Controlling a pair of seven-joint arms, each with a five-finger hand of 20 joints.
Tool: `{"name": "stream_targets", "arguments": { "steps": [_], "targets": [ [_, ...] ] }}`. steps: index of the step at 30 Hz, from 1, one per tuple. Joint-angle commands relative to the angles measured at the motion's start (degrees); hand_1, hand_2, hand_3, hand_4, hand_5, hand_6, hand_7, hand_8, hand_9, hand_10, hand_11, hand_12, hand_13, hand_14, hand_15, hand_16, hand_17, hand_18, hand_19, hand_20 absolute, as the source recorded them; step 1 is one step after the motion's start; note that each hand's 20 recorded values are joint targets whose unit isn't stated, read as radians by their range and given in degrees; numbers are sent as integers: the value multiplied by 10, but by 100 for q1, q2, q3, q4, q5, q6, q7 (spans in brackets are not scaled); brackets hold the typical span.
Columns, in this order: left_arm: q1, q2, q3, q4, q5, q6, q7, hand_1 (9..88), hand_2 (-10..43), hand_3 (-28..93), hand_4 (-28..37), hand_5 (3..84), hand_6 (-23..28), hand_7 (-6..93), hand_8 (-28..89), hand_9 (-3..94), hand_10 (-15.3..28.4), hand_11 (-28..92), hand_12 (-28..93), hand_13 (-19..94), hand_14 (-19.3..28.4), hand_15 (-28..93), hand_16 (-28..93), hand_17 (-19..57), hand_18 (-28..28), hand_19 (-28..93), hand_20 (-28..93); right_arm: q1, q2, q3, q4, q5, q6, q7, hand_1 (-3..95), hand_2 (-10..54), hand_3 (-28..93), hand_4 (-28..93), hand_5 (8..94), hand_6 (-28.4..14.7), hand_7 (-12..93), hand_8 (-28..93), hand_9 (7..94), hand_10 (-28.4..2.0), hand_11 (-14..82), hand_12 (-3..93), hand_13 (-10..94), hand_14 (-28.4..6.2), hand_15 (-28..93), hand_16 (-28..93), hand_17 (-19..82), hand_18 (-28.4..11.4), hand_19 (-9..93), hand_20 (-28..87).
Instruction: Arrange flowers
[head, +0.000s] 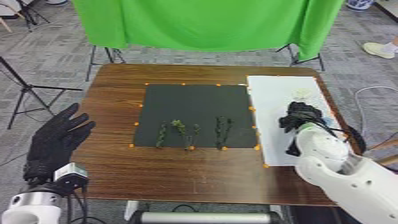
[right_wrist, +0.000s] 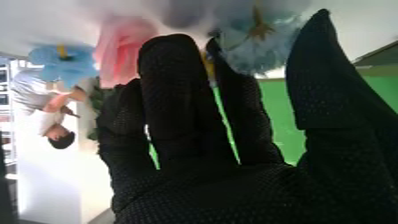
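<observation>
In the head view the right hand (head: 304, 113) is over the white sheet (head: 271, 107) on the table's right side, just nearer than a faint pale flower shape (head: 302, 93). Thin green stems with leaves lie on the dark mat: a leafier one (head: 180, 127) near the middle and another (head: 220, 131) to its right. My left hand (head: 55, 142) stays off the table's left edge, fingers straight. In the right wrist view the right hand (right_wrist: 204, 175) has straight fingers and the thumb apart. Around its fingertips are a pink flower (right_wrist: 124, 42), a blue flower (right_wrist: 60, 65) and a pale blue flower (right_wrist: 259, 50).
The dark mat (head: 195, 102) covers the middle of the brown table (head: 115, 170), with small orange markers along its edges. A green cloth (head: 204, 25) hangs beyond the far edge. Black stands are on the floor behind and to the left.
</observation>
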Motion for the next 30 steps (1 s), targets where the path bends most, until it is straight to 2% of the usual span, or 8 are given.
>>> {"name": "stream_targets", "arguments": {
  "steps": [1,4,5,7,12,17,25,30],
  "targets": [
    [47,6,32,30,-3,-30,-19,244,59,812,-213,371,96,142,-101,341,195,256,92,248,262,482,-89,-110,232,556,-15,210,-60,-442,126,-184,99,108,324,-82,900,-271,598,-58,263,-166,600,-188,292,138,601,-148,791,88,292,-247,932,411],
    [37,-3,31,35,1,-32,-25,244,59,812,-213,371,96,142,-100,341,195,256,92,248,262,482,-89,-110,232,556,-15,286,-39,-582,167,-305,213,136,359,-81,888,-276,647,-42,273,-151,661,-166,312,143,629,-134,782,98,304,-245,932,402],
    [44,-5,30,31,-3,-32,-16,244,59,812,-213,371,96,142,-100,341,195,256,92,248,262,482,-89,-110,232,556,-14,342,3,-682,179,-346,345,149,387,-90,866,-281,662,-39,291,-79,688,-159,315,148,641,-127,775,108,311,-243,932,402],
    [69,-11,23,29,-2,-29,-9,243,59,813,-214,371,96,142,-101,341,195,256,92,248,262,482,-90,-110,233,557,-14,398,48,-787,195,-440,522,184,427,-94,836,-282,687,-35,323,-49,727,-144,321,167,660,-119,772,117,325,-241,932,410],
    [123,-27,-3,10,-16,-7,3,244,59,812,-214,371,96,142,-101,341,195,257,92,248,262,482,-90,-110,232,557,-14,542,143,-976,206,-627,853,229,517,-95,813,-282,766,-10,334,-25,851,-111,222,296,728,-96,752,142,371,-240,932,450],
    [176,-38,-65,-17,-12,-3,-2,244,59,811,-214,371,96,142,-101,341,196,257,92,248,262,482,-90,-110,232,556,-14,686,116,-1039,150,-737,1078,222,543,-95,809,-283,798,-11,302,-2,890,-82,183,345,763,-79,739,152,392,-243,932,477],
    [299,-47,-171,-49,-28,19,25,244,59,811,-213,371,96,142,-100,341,195,257,92,248,262,482,-89,-110,232,557,-14,988,-233,-1032,-74,-856,1339,-17,548,-95,812,-283,814,-11,286,15,908,-86,183,348,783,-77,732,162,408,-248,932,499],
    [428,-62,-252,-72,-51,44,67,244,59,811,-213,372,96,141,-101,341,196,257,92,248,262,480,-90,-110,232,556,-14,1497,-825,-1316,-95,-687,1306,-272,546,-95,817,-283,817,-11,281,23,911,-92,196,343,788,-76,732,165,412,-249,932,505]
  ]
}}
